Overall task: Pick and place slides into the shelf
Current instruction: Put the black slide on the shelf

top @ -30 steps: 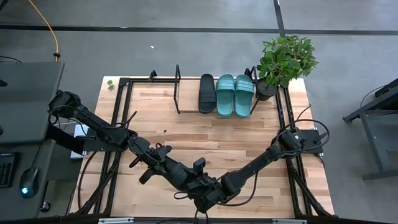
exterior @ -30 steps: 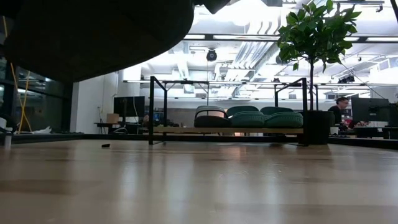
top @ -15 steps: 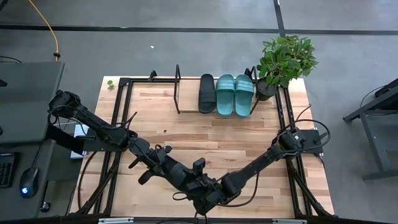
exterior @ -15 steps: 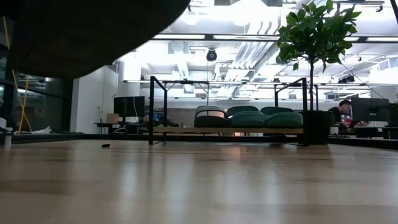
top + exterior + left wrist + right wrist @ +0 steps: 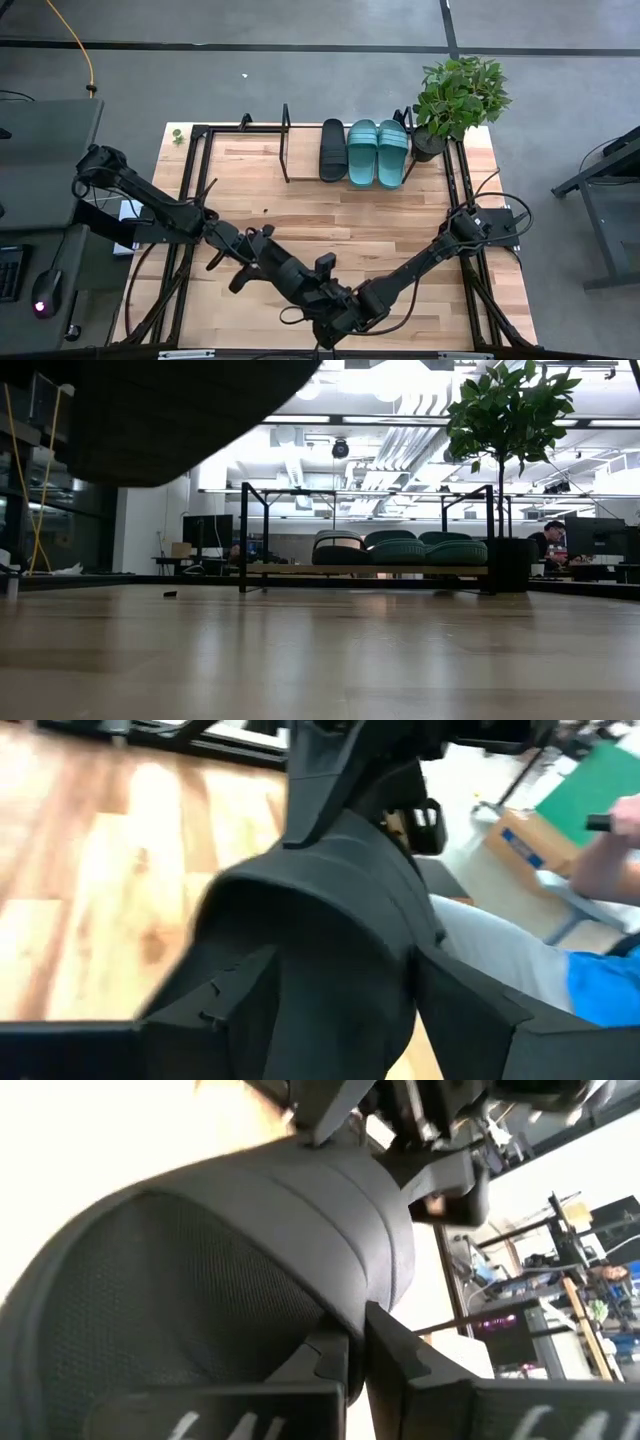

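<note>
On the shelf (image 5: pixel 300 178) we see one black slide (image 5: pixel 333 150) beside two teal slides (image 5: pixel 377 153), near table edge our left gripper (image 5: pixel 322 312) is open and right gripper (image 5: pixel 340 318) clamps the fourth black slide (image 5: pixel 230 1270).

So your right wrist cam is basically filled by a black slide (image 5: pixel 200 1270): you can see its meshy textured surface and the smooth curved strap running across. The right gripper (image 5: pixel 345 1375) has its dark fingers (image 5: pixel 420 1370) clamped on the edge. Behind it there's another dark arm part (image 5: pixel 420 1140), plus some room clutter with a metal frame (image 5: pixel 570 1250).
</note>
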Action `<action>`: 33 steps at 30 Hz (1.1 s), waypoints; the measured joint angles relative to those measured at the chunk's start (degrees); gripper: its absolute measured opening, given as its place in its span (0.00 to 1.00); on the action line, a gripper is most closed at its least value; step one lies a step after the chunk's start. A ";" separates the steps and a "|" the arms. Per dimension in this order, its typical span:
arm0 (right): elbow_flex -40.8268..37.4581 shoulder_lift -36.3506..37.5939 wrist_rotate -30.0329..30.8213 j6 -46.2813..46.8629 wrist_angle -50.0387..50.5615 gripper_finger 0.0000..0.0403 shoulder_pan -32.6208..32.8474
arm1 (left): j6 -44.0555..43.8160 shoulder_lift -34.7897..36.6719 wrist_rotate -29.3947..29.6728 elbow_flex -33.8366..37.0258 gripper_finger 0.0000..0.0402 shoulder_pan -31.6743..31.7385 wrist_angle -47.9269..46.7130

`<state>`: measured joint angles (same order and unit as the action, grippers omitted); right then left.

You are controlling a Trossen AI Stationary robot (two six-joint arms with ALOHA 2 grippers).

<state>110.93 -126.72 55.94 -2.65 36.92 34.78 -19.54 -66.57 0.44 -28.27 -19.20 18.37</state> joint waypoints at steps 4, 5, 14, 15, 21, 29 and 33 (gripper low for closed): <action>0.00 0.00 0.25 1.75 3.06 0.00 -0.26 | 0.28 3.24 2.57 0.04 0.53 0.13 -3.98; 0.02 0.00 0.67 1.74 3.24 0.00 -0.30 | 0.38 4.32 3.18 0.04 0.53 0.13 -5.12; 0.11 0.85 8.04 0.77 5.50 0.00 -3.29 | 2.79 14.43 8.14 0.11 0.54 0.11 -13.91; 0.11 1.02 9.01 0.75 5.60 0.00 -3.64 | 3.16 15.35 8.49 0.08 0.54 0.11 -14.14; 0.11 2.29 13.91 1.19 5.80 0.00 -5.56 | 4.90 22.63 11.88 0.07 0.54 0.11 -20.66; 0.11 2.64 19.06 1.67 5.62 0.00 -8.07 | 6.77 31.66 17.70 0.03 0.54 0.11 -27.22; 0.11 2.64 19.26 3.44 6.42 0.00 -10.15 | 8.25 34.70 20.00 0.04 0.54 0.11 -29.15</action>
<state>111.04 -124.07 75.20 0.80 43.34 24.63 -11.29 -31.86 20.45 -28.23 -19.09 -10.77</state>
